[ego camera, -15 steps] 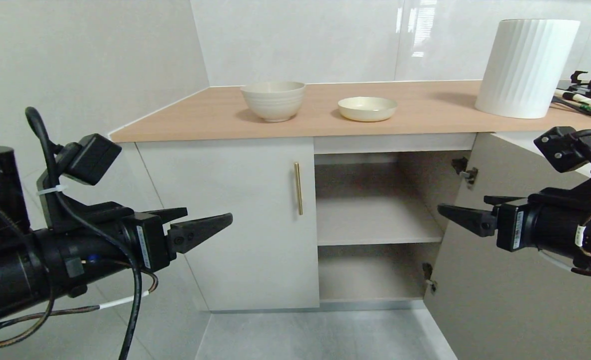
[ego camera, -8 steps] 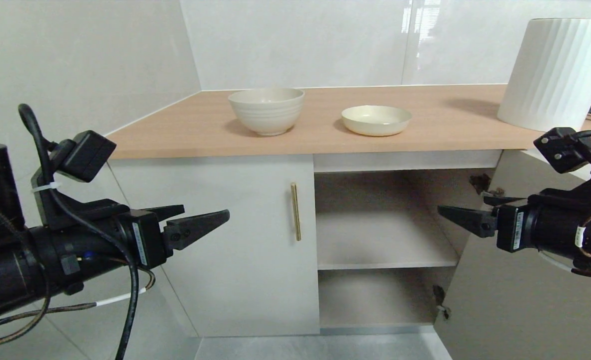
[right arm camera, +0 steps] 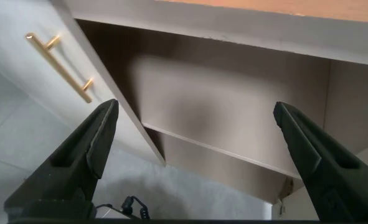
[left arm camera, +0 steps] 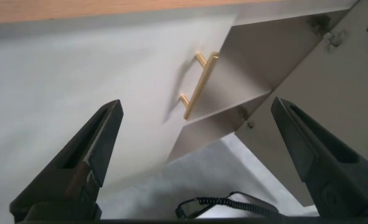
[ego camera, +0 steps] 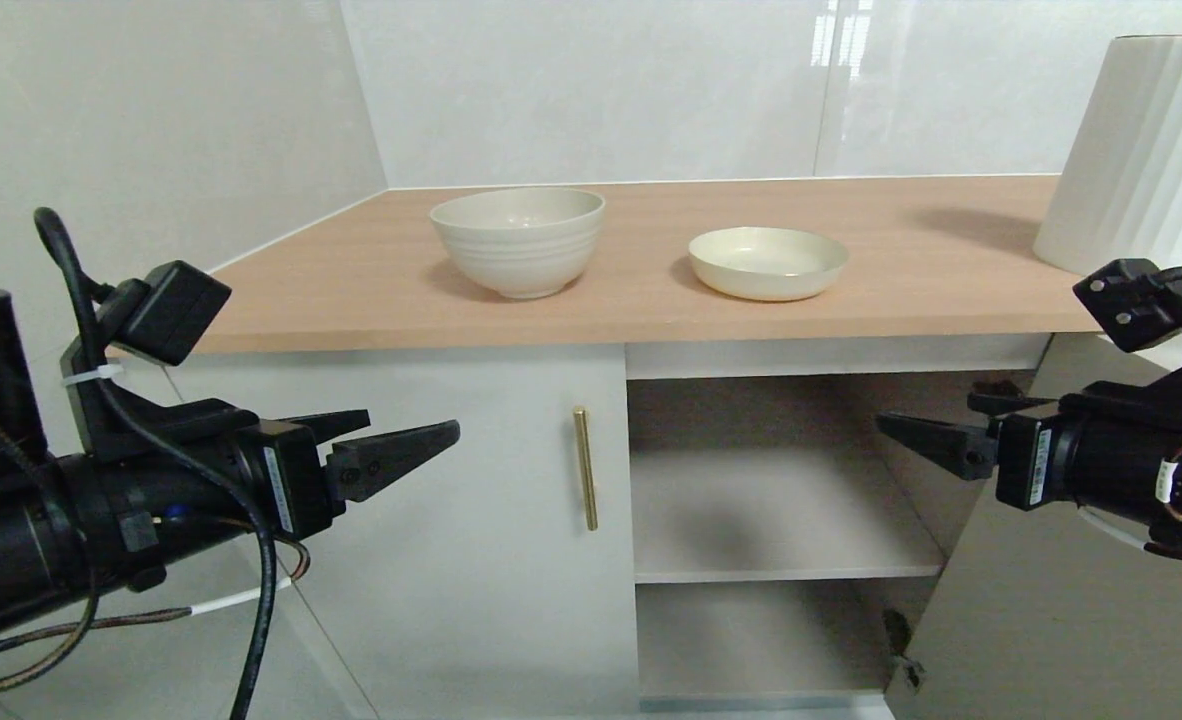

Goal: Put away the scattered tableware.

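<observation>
A cream ribbed bowl (ego camera: pixel 518 240) and a shallow cream dish (ego camera: pixel 768 262) stand side by side on the wooden countertop (ego camera: pixel 351 290). Below them the cabinet's right half stands open, showing a bare shelf (ego camera: pixel 771 520) (right arm camera: pixel 233 118). My left gripper (ego camera: pixel 413 425) (left arm camera: pixel 196 106) hangs open in front of the closed left door, below counter height, with nothing in it. My right gripper (ego camera: pixel 926 412) (right arm camera: pixel 195 106) is open too, level with the open compartment at its right side, also holding nothing.
The closed left door carries a brass handle (ego camera: pixel 584 468) (left arm camera: pixel 199 84) (right arm camera: pixel 62 68). The open right door (ego camera: pixel 1051 620) swings out below my right arm. A tall white ribbed cylinder (ego camera: pixel 1141 150) stands at the counter's right end. A tiled wall closes the left side.
The whole head view has shifted: the counter and cabinet now look nearer and lower, so the camera has moved in. Both arms hold the same pose, grippers still open.
</observation>
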Robot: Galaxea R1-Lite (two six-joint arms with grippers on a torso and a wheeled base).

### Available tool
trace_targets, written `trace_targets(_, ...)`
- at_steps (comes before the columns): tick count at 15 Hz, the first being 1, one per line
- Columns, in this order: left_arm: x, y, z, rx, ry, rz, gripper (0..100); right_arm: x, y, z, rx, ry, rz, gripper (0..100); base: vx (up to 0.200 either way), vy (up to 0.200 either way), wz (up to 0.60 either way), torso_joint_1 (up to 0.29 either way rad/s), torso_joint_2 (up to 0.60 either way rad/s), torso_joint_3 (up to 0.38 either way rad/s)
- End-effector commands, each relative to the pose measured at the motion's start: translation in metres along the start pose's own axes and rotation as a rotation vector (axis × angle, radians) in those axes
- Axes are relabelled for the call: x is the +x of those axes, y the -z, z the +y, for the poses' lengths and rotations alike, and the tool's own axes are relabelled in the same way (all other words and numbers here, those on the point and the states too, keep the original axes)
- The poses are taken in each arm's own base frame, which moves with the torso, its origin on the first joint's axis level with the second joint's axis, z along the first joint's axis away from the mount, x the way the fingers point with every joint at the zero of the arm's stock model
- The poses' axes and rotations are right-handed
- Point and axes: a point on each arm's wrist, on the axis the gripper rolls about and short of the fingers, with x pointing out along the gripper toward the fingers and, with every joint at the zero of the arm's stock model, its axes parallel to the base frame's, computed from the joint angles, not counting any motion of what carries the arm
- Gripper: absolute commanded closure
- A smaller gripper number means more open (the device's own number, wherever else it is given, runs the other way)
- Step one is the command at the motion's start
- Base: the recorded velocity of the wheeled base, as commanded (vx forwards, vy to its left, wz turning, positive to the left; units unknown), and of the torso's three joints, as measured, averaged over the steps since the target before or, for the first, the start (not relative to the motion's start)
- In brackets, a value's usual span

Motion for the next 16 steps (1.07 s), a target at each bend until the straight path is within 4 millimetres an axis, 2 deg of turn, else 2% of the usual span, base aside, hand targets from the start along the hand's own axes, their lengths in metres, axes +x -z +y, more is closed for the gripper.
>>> trace_targets(1, 0.0001, -0.0001, 0.0001, 0.0, 0.0, 0.0, 0, -0.0001, 0.0018, -0.0002, 0.0, 0.001, 0.006, 0, 0.0, 0.0, 0.0, 0.0, 0.0, 0.0)
trace_targets(6, 0.0009, -0.0001, 0.0003, -0.001, -0.002, 0.001, 0, -0.0021, 0.0045, -0.0005, -0.006, 0.002, 0.01, 0, 0.0, 0.0, 0.0, 0.005, -0.02, -0.007)
trace_targets(9, 0.0013, 0.0001, 0.0005, -0.001, -0.003, 0.003, 0, -0.0025, 0.0046, -0.0009, -0.006, 0.003, 0.01, 0, 0.0, 0.0, 0.0, 0.061, -0.25, -0.237)
trace_targets(16, 0.0025, 0.0006, 0.0008, -0.002, -0.004, 0.007, 0, 0.0035, 0.0082, -0.0013, -0.006, 0.006, 0.033, 0, 0.0, 0.0, 0.0, 0.168, -0.48, -0.29)
